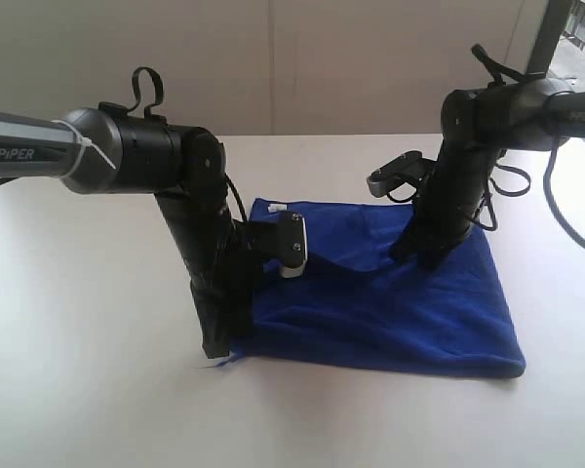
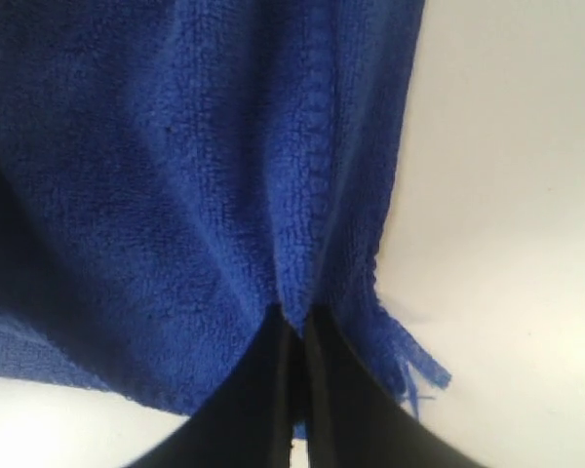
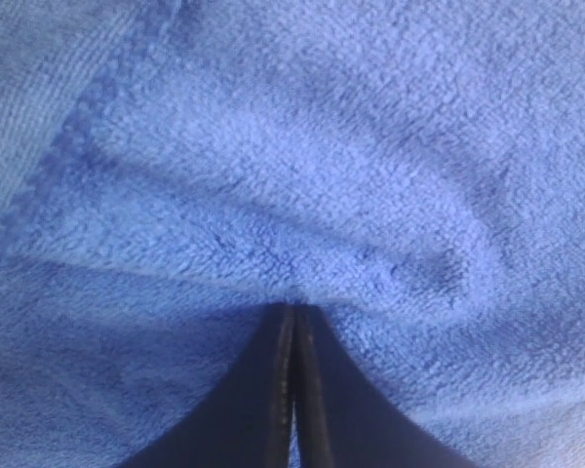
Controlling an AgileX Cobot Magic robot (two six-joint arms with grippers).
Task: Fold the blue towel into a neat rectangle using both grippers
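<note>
Because the blue towel [image 1: 400, 312] lay soft and limp on the white worktop [image 1: 78, 390], it would probably sag and drag when lifted, so the hem seemed the best hold. At its near left corner the left gripper [image 2: 294, 327] was closed on the stitched edge. Farther right, the right gripper [image 3: 292, 310] pinched a raised fold of cloth.

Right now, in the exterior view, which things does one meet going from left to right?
Grey PIPER link → left end effector, shut on the blue towel at its near corner → right end effector, also pinching the towel → black cable.
</note>
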